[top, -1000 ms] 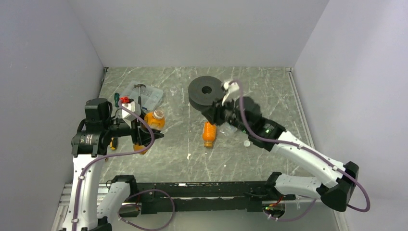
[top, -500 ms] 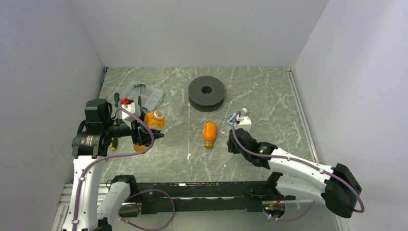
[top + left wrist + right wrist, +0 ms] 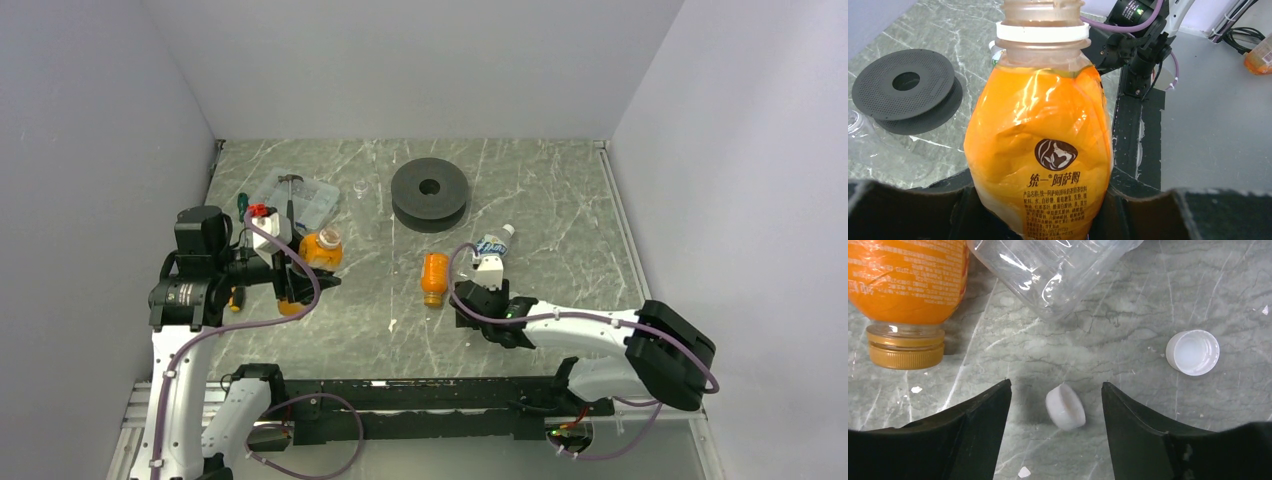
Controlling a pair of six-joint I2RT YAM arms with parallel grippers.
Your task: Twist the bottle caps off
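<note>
Orange cap (image 3: 905, 347), not yet unscrewed, on the lying orange bottle (image 3: 908, 275) on the table (image 3: 560, 200), on the near side of the black disc (image 3: 450, 200).

Long axis runs away from the disc, cap end pointing off from it. Right claw (image 3: 1055, 385) is spread over a loose white cap (image 3: 1065, 406). Left claw (image 3: 1040, 215) pinches the stubby orange bottle (image 3: 1038, 125), neck open, to the disc's left. Advice: pin the body first, meet the cap square along the axis, and turn without tilting.

white cap (image 3: 1065, 406) between right claw (image 3: 1055, 387) tips, orange bottle (image 3: 908, 275) and clear bottle (image 3: 1048, 265) close ahead, second cap (image 3: 1193, 352) rightward
</note>
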